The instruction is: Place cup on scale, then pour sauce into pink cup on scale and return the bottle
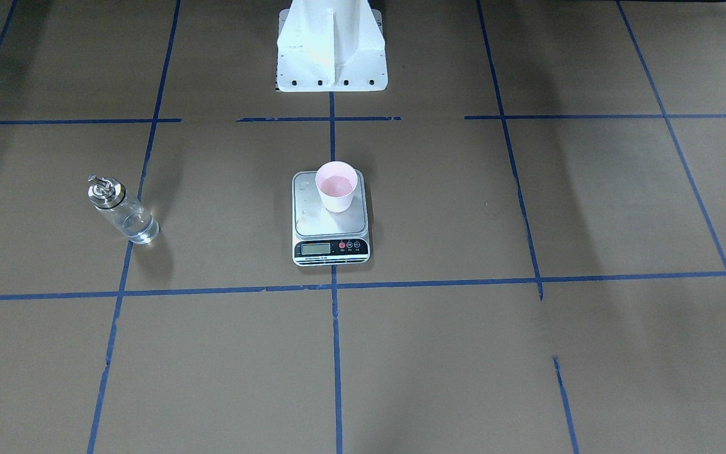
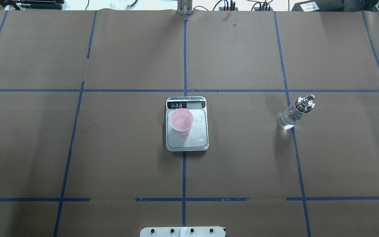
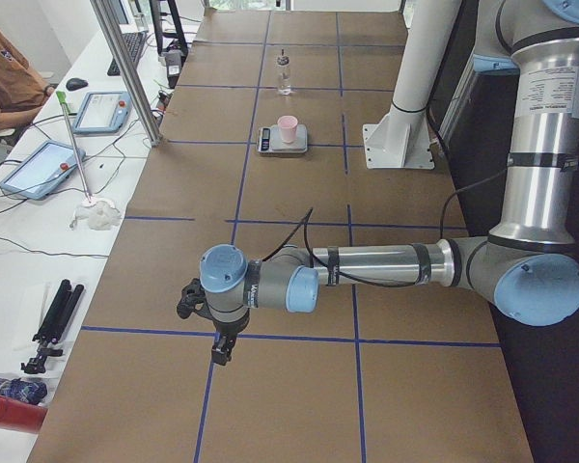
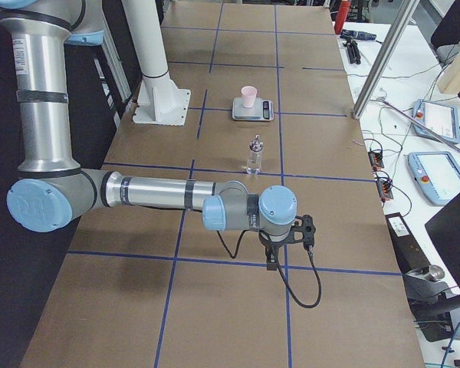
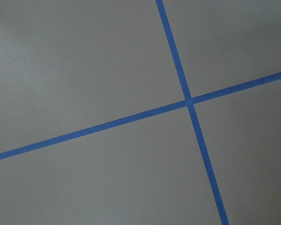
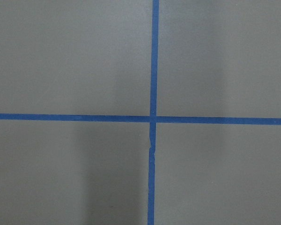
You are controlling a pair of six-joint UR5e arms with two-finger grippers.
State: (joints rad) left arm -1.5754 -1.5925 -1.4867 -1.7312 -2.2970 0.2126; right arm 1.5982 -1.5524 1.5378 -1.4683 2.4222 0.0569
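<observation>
Nearest in each side view an arm stretches low over the tabletop (image 2: 110, 158). The left end effector (image 3: 218, 345) is at lower left of its frame and the right end effector (image 4: 271, 259) just below centre of its own. The right one is open; I cannot tell whether the left one is open or closed, and the wrist views show only brown paper and blue tape. Farther in, at the overhead frame's centre, the cup (image 2: 181, 121) stands upright on the scale (image 2: 187, 144), with droplets (image 2: 202, 137) on the metal to its lower right. The bottle (image 2: 291, 115) stands right of centre, well apart from the scale, with clear sauce (image 2: 286, 121) in its lower part. If pouring comes next, grip the glass below the collar, bring the spout over the cup's mouth before tilting, and tilt slowly without nudging the cup.
</observation>
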